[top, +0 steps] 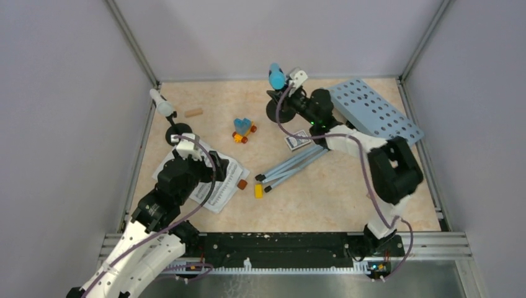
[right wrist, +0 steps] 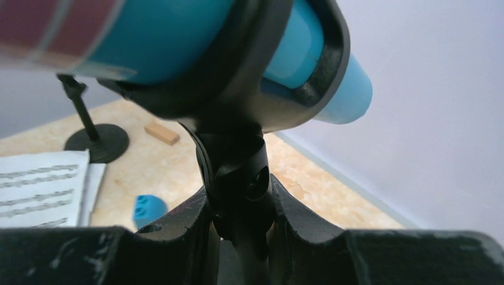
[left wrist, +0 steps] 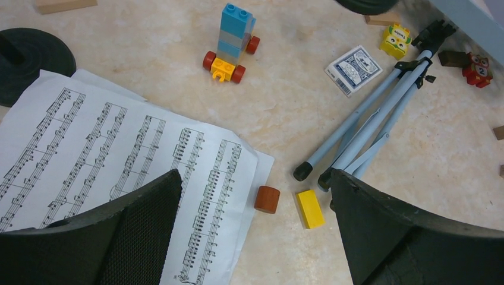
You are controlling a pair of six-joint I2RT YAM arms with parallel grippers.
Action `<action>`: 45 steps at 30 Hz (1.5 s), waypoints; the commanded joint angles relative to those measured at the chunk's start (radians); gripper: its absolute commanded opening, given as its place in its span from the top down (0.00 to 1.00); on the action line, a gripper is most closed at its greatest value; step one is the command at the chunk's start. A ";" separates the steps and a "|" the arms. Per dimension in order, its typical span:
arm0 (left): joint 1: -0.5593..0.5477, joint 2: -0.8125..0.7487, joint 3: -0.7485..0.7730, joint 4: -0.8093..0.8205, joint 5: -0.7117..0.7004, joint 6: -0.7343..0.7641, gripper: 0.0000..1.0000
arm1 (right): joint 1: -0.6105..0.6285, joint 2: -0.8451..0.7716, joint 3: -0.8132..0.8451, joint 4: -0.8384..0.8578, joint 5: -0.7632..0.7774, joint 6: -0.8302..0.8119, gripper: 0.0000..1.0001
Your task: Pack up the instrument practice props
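The right tool [right wrist: 238, 222] is clamped on the thin black stem of the holder [right wrist: 235, 172], just under the blue microphone [right wrist: 178, 41] in its cradle, far back on the surface [top: 322, 192]. It is stiff and probably top-heavy, so grip the stem. The left tool [left wrist: 255, 202] hangs wide open and empty over the sheet music [left wrist: 119, 148]

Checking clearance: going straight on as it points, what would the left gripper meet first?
Likely the right edge of the sheet music, beside the brown block; depth is unclear.

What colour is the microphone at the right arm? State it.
Blue microphone, best in the right wrist view.
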 commanded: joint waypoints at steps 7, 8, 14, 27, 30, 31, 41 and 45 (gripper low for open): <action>0.000 0.000 0.004 0.026 -0.019 -0.015 0.01 | 0.182 -0.885 -0.641 -0.080 0.282 -0.155 1.00; -0.001 -0.008 0.002 0.028 -0.020 -0.015 0.01 | 0.208 -0.967 -0.696 -0.121 0.317 -0.135 1.00; -0.001 -0.019 -0.004 0.039 -0.001 -0.010 0.01 | 0.285 -1.367 -0.984 -0.246 0.505 0.021 1.00; -0.001 -0.064 -0.013 0.036 -0.025 -0.021 0.01 | 0.297 -1.431 -1.290 0.011 0.497 0.205 1.00; -0.001 -0.060 -0.012 0.036 -0.025 -0.021 0.01 | 0.302 -1.322 -1.345 0.184 0.515 0.203 1.00; -0.001 -0.057 -0.011 0.036 -0.025 -0.021 0.01 | 0.301 -1.276 -1.357 0.245 0.518 0.201 1.00; -0.001 -0.047 -0.012 0.037 -0.016 -0.018 0.01 | 0.328 -0.779 -1.253 0.593 0.470 0.091 1.00; -0.001 -0.058 -0.015 0.037 -0.019 -0.021 0.01 | 0.331 -0.707 -1.224 0.546 0.463 0.113 1.00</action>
